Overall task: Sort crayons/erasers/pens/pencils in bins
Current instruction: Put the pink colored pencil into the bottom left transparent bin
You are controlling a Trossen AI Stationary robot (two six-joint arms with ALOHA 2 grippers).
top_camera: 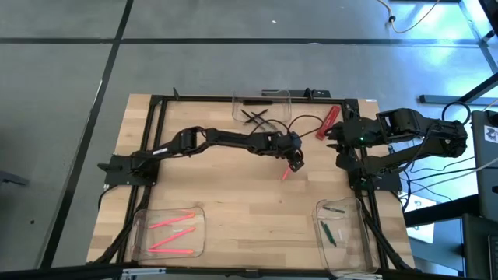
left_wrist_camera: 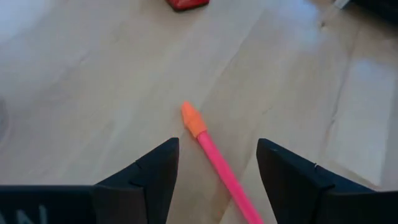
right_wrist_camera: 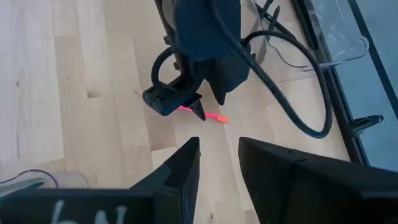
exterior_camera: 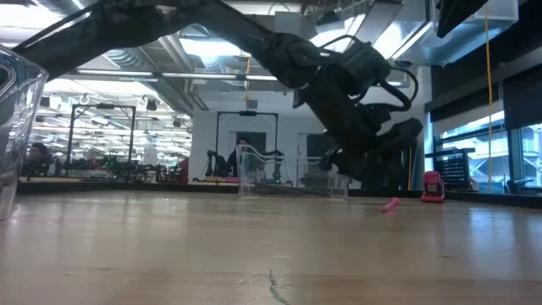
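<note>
A bright pink-red stick with an orange tip [left_wrist_camera: 214, 158] lies flat on the wooden table near its middle; it also shows in the high view [top_camera: 285, 174] and the low view [exterior_camera: 390, 204]. My left gripper [left_wrist_camera: 217, 146] hovers just over it, open, one finger on either side, touching nothing; it also shows in the high view [top_camera: 296, 162]. My right gripper [right_wrist_camera: 219, 163] is open and empty near the table's right edge [top_camera: 333, 137]. Three clear bins stand at the far middle [top_camera: 261, 109], the near left [top_camera: 167, 232] and the near right [top_camera: 342, 233].
The far bin holds black sticks, the near left bin pink-red ones [top_camera: 173, 233], the near right bin dark green ones [top_camera: 330, 231]. A chunky red block [top_camera: 328, 122] lies at the far right, by my right gripper. A black frame runs around the table.
</note>
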